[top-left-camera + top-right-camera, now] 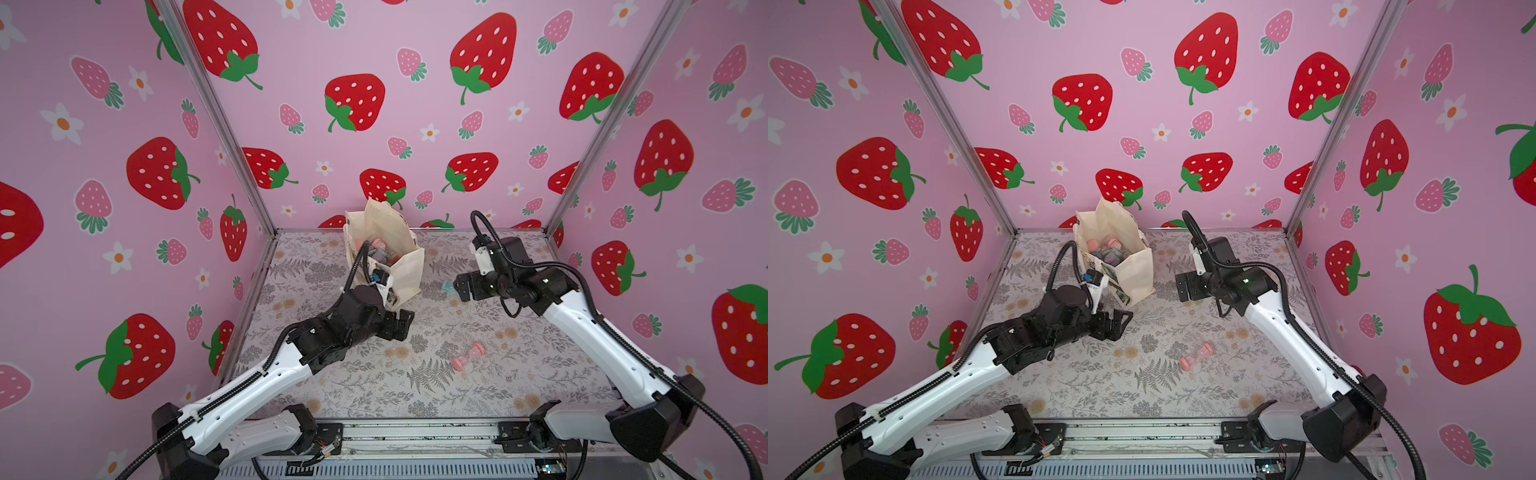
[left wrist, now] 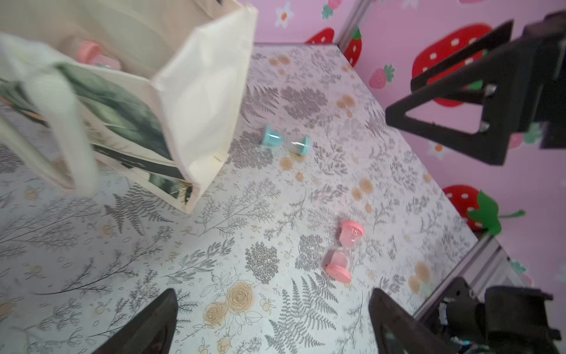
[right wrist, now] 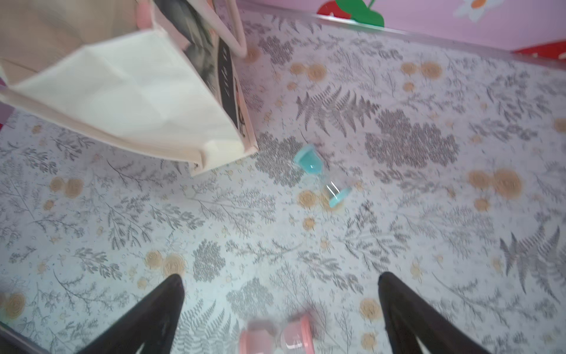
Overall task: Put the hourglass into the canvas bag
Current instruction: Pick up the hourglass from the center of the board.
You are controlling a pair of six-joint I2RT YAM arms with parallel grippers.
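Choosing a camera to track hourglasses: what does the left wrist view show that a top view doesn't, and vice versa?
Left wrist only: the whole blue hourglass lying beside the bag, and the 15 on a cap of the pink hourglass. Top only: the left arm and right arm whole, and the pile of hourglasses in the bag. Both: the bag, the pink hourglass lying on the table.

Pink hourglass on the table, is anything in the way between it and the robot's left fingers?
Nothing visible. In the left wrist view only bare flowery table lies between the open left fingers and the pink hourglass. The canvas bag and blue hourglass lie clear of that path.
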